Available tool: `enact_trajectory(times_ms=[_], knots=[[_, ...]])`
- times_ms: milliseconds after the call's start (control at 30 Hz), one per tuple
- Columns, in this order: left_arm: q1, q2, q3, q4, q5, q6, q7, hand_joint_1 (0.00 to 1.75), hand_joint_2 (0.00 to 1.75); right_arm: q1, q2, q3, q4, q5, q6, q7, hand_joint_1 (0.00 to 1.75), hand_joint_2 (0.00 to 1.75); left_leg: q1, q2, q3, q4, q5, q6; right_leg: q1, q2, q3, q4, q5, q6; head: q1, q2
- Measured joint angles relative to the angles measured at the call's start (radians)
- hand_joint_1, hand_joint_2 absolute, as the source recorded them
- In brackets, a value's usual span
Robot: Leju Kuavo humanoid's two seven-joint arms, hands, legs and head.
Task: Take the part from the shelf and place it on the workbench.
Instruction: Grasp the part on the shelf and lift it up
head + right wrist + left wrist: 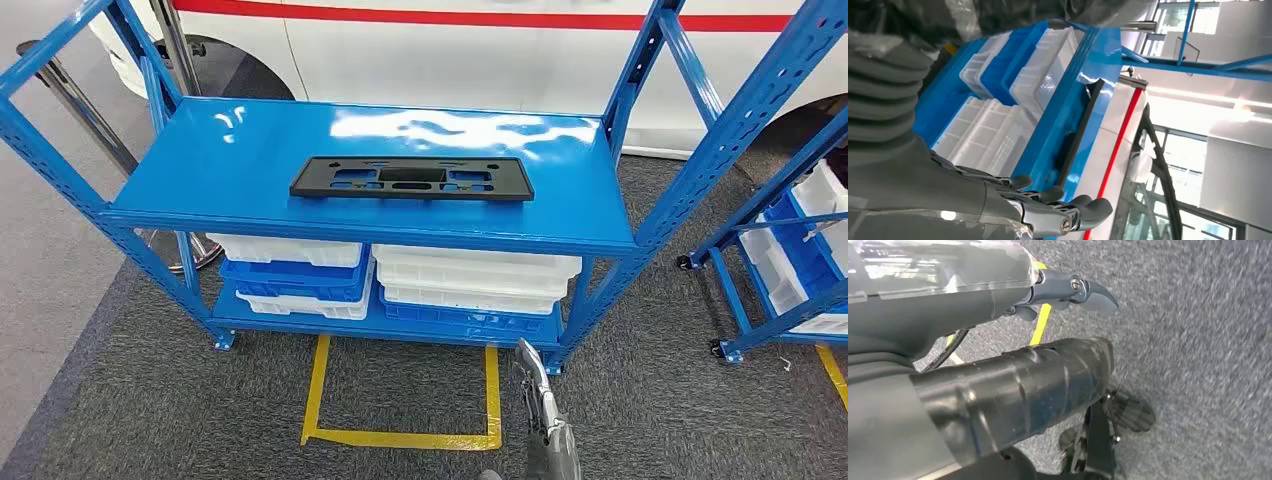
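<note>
A flat black rectangular part [411, 179] with several cut-outs lies on the top board of the blue shelf [230, 150], near its front edge. My right hand [540, 400] is raised below and in front of the shelf, near its lower right corner, well short of the part. Its fingers [1058, 210] are stretched out and hold nothing. From the right wrist I see the part [1078, 135] edge-on on the blue shelf [1058, 120]. My left hand [1068, 295] hangs over the grey carpet, fingers extended, nothing in it.
White and blue bins [470, 280] are stacked on the shelf's lower board. A second blue rack [790, 250] with bins stands at the right. A yellow tape square [400, 400] marks the carpet before the shelf. A white vehicle [450, 50] stands behind, and a steel post [80, 100] far left.
</note>
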Motion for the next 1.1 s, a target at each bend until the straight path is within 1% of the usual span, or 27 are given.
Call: enact_trajectory(times_ms=[67,100,133,167,200,267,333,367,400,467,500,533,567,600,633,667,700,733,800,833,867,900,967,1000,1033,1067,1100], knots=[[0.0,0.0,0.004,0.0,0.001,-0.001,0.001,0.0,0.0,-0.005,-0.003,0.007,0.004,-0.011,-0.01,0.007,0.0,0.0,0.004,-0.001,0.001,0.006,-0.006,-0.007,-0.004,-0.001,0.021,-0.049,0.038,0.004,0.0,0.0],[0.001,0.001,0.008,0.0,0.001,-0.001,0.001,0.0,0.0,-0.011,-0.006,0.014,0.008,-0.02,-0.018,0.014,0.0,0.0,0.008,-0.001,0.002,0.014,-0.012,-0.015,-0.009,-0.003,0.045,-0.106,0.075,0.009,0.0,0.0],[0.001,0.002,0.011,0.0,0.002,-0.002,0.002,0.0,0.0,-0.019,-0.008,0.022,0.014,-0.029,-0.028,0.021,0.0,0.0,0.011,-0.002,-0.001,0.023,-0.021,-0.025,-0.011,-0.005,0.07,-0.16,0.098,0.013,0.001,0.0],[0.001,0.005,0.013,0.0,0.002,-0.002,0.003,0.0,0.0,-0.027,-0.009,0.03,0.02,-0.037,-0.037,0.026,0.0,0.0,0.011,-0.002,-0.004,0.035,-0.03,-0.036,-0.011,-0.005,0.088,-0.202,0.111,0.008,0.001,0.0],[0.001,0.008,0.015,0.0,0.002,-0.002,0.004,0.0,0.0,-0.034,-0.01,0.038,0.025,-0.042,-0.047,0.031,0.0,0.0,0.011,-0.002,-0.008,0.044,-0.037,-0.046,-0.009,-0.004,0.096,-0.223,0.112,0.001,0.001,0.0],[0.0,0.012,0.021,0.0,0.001,-0.002,0.008,0.0,0.0,-0.045,-0.011,0.052,0.034,-0.05,-0.071,0.042,0.0,0.0,0.011,-0.003,-0.01,0.049,-0.041,-0.06,-0.002,0.0,0.092,-0.22,0.103,-0.025,0.001,0.0],[0.0,0.012,0.028,0.0,-0.001,-0.002,0.013,0.0,0.0,-0.054,-0.011,0.064,0.04,-0.055,-0.092,0.051,0.0,0.0,0.016,-0.004,-0.01,0.054,-0.05,-0.067,0.002,0.0,0.09,-0.219,0.103,-0.042,0.0,0.0],[0.0,0.013,0.031,0.0,-0.002,-0.002,0.014,0.0,0.0,-0.059,-0.012,0.07,0.041,-0.057,-0.098,0.054,0.0,0.0,0.017,-0.005,-0.02,0.078,-0.067,-0.067,0.003,0.001,0.09,-0.22,0.103,-0.049,0.0,0.0],[0.001,0.015,0.034,0.0,-0.003,-0.002,0.015,0.0,0.0,-0.063,-0.012,0.075,0.043,-0.058,-0.101,0.056,0.0,0.0,0.016,-0.005,-0.04,0.124,-0.094,-0.065,0.005,0.0,0.09,-0.221,0.104,-0.054,-0.001,0.0],[0.002,0.018,0.037,0.0,-0.004,-0.002,0.017,0.0,0.0,-0.069,-0.012,0.082,0.047,-0.063,-0.102,0.058,0.0,0.0,0.009,-0.006,-0.109,0.261,-0.158,-0.058,0.013,0.0,0.09,-0.221,0.102,-0.062,-0.001,0.0],[0.004,0.019,0.038,0.0,-0.004,-0.001,0.018,0.0,0.0,-0.071,-0.012,0.084,0.049,-0.07,-0.102,0.059,0.0,0.0,0.005,-0.007,-0.139,0.319,-0.175,-0.054,0.018,0.0,0.09,-0.221,0.101,-0.064,-0.001,0.0],[0.005,0.02,0.04,0.0,-0.004,-0.001,0.019,0.0,0.0,-0.073,-0.013,0.086,0.051,-0.08,-0.104,0.061,0.0,0.0,0.002,-0.007,-0.156,0.345,-0.171,-0.048,0.023,0.001,0.092,-0.221,0.1,-0.066,-0.001,0.0],[0.006,0.02,0.042,0.0,-0.004,-0.001,0.021,0.0,0.0,-0.076,-0.014,0.088,0.053,-0.092,-0.108,0.063,0.0,0.0,-0.002,-0.008,-0.154,0.331,-0.148,-0.041,0.027,0.002,0.095,-0.221,0.099,-0.068,-0.001,0.0],[0.006,0.02,0.044,0.0,-0.005,-0.001,0.022,0.0,0.0,-0.079,-0.016,0.091,0.055,-0.105,-0.113,0.065,0.0,0.0,-0.007,-0.008,-0.136,0.282,-0.11,-0.032,0.03,0.004,0.098,-0.221,0.098,-0.069,-0.001,0.0],[0.006,0.02,0.048,0.0,-0.006,-0.001,0.023,0.0,0.0,-0.083,-0.018,0.093,0.056,-0.117,-0.119,0.065,0.0,0.0,-0.013,-0.01,-0.11,0.216,-0.072,-0.022,0.032,0.005,0.101,-0.221,0.097,-0.07,-0.001,0.0],[0.006,0.022,0.051,0.0,-0.007,-0.001,0.023,0.0,0.0,-0.087,-0.019,0.095,0.058,-0.126,-0.126,0.063,0.0,0.0,-0.018,-0.012,-0.086,0.155,-0.045,-0.013,0.035,0.006,0.103,-0.22,0.096,-0.07,0.0,0.0],[0.005,0.023,0.055,0.0,-0.008,-0.001,0.022,0.0,0.0,-0.091,-0.021,0.097,0.059,-0.131,-0.132,0.059,0.0,0.0,-0.022,-0.014,-0.07,0.113,-0.03,-0.008,0.036,0.008,0.102,-0.22,0.096,-0.067,-0.001,0.0],[0.005,0.024,0.057,0.0,-0.01,-0.002,0.022,0.0,0.0,-0.095,-0.022,0.099,0.06,-0.131,-0.14,0.053,0.0,0.0,-0.026,-0.015,-0.063,0.093,-0.027,-0.005,0.036,0.009,0.101,-0.221,0.097,-0.064,0.0,0.0],[0.004,0.025,0.059,0.0,-0.015,-0.004,0.021,0.0,0.0,-0.101,-0.024,0.104,0.061,-0.122,-0.157,0.037,0.0,0.0,-0.028,-0.015,-0.062,0.084,-0.025,-0.003,0.035,0.011,0.099,-0.224,0.101,-0.053,0.0,0.0],[0.004,0.026,0.059,0.0,-0.017,-0.005,0.021,0.0,0.0,-0.104,-0.025,0.107,0.061,-0.115,-0.163,0.032,0.0,0.0,-0.027,-0.014,-0.06,0.077,-0.021,0.001,0.035,0.01,0.099,-0.221,0.098,-0.048,0.0,0.0],[0.003,0.026,0.06,0.0,-0.02,-0.008,0.021,0.0,0.0,-0.107,-0.025,0.111,0.06,-0.11,-0.166,0.03,0.0,0.0,-0.024,-0.013,-0.058,0.071,-0.016,0.006,0.035,0.008,0.093,-0.206,0.086,-0.043,0.0,0.0],[0.002,0.026,0.06,0.0,-0.023,-0.01,0.021,0.0,0.0,-0.11,-0.027,0.115,0.06,-0.106,-0.164,0.029,0.0,0.0,-0.022,-0.011,-0.055,0.065,-0.011,0.011,0.035,0.007,0.078,-0.172,0.063,-0.039,0.001,0.0],[0.001,0.027,0.06,0.0,-0.029,-0.016,0.02,0.0,0.0,-0.118,-0.033,0.127,0.06,-0.101,-0.154,0.027,0.0,0.0,-0.023,-0.008,-0.056,0.062,-0.008,0.018,0.032,0.004,0.025,-0.058,0.001,-0.033,0.001,0.0],[0.001,0.027,0.06,0.0,-0.031,-0.018,0.02,0.0,0.0,-0.12,-0.037,0.133,0.06,-0.1,-0.148,0.026,0.0,0.0,-0.023,-0.007,-0.057,0.062,-0.008,0.018,0.031,0.004,-0.001,-0.003,-0.02,-0.031,0.001,0.0],[0.001,0.027,0.06,0.0,-0.032,-0.019,0.02,0.0,0.0,-0.122,-0.041,0.137,0.06,-0.1,-0.143,0.026,0.0,0.0,-0.024,-0.006,-0.057,0.062,-0.008,0.018,0.03,0.003,-0.016,0.028,-0.024,-0.029,0.001,0.0],[0.001,0.027,0.061,0.0,-0.034,-0.02,0.02,0.0,0.0,-0.123,-0.043,0.14,0.06,-0.1,-0.138,0.025,0.0,0.0,-0.024,-0.006,-0.056,0.063,-0.008,0.018,0.029,0.002,-0.014,0.024,-0.009,-0.028,0.001,0.0],[0.001,0.027,0.061,0.0,-0.037,-0.02,0.021,0.0,0.0,-0.124,-0.045,0.142,0.06,-0.1,-0.133,0.025,0.0,0.0,-0.024,-0.006,-0.055,0.063,-0.009,0.017,0.028,0.001,0.006,-0.017,0.022,-0.029,0.001,0.0]])
